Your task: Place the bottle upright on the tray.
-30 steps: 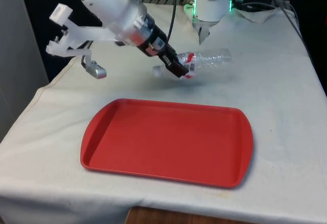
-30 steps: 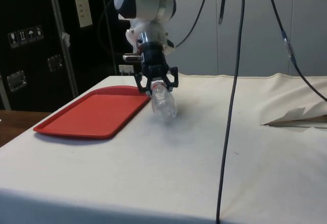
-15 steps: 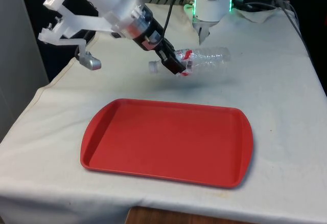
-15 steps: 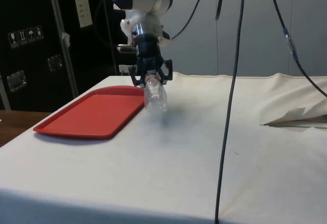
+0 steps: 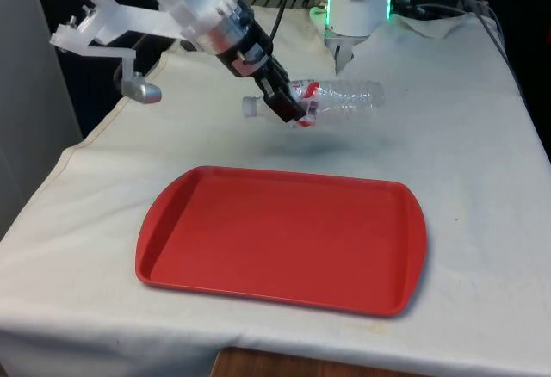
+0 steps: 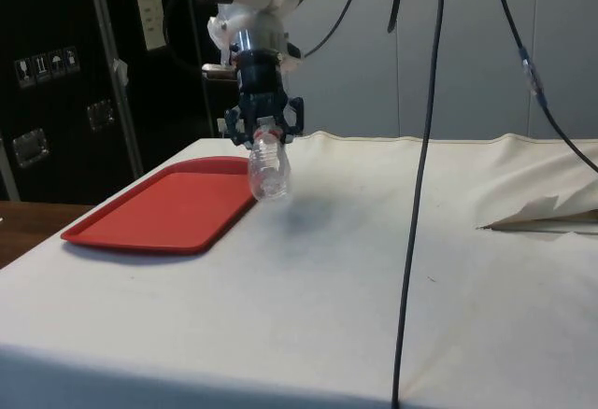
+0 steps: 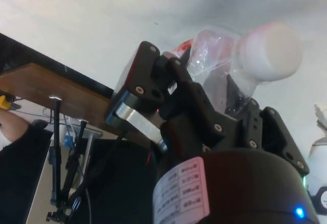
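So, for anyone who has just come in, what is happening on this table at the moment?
The robot arm's black two-finger gripper is shut on a clear plastic bottle with a white cap, near its neck. The bottle hangs on its side above the white cloth, cap towards the front view's left. The red plastic tray lies nearer the camera with nothing on it, so the bottle is not yet over it or upright.

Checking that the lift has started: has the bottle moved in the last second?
Yes. In the front view the bottle, held in the end effector, has risen, farther above the far rim of the red tray, which stayed put.
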